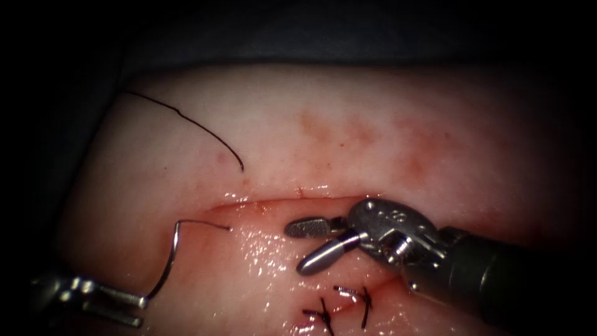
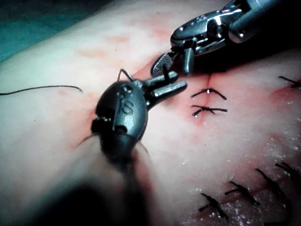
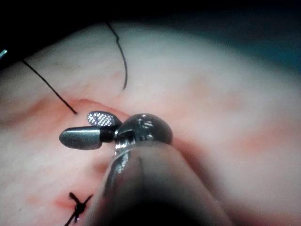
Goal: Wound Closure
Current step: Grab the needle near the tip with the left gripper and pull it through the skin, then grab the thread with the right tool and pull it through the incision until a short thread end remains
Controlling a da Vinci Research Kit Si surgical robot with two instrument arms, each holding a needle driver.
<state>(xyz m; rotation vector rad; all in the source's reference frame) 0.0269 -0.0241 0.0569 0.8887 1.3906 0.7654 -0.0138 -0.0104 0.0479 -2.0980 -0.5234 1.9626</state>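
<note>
Steel needle (image 1: pixel 169 258) curves up from the left tool (image 1: pixel 134 305), whose fingers clench it toward the tip near the tissue's (image 1: pixel 348 124) lower left edge; its thread enters the tissue near the cut's (image 1: pixel 273 200) left end. Right tool (image 1: pixel 314 242) hovers over the cut, fingers spread, grasping nothing. Thread (image 1: pixel 186 121) lies toward the upper left edge, stitches (image 1: pixel 339 305) at the lower edge.
</note>
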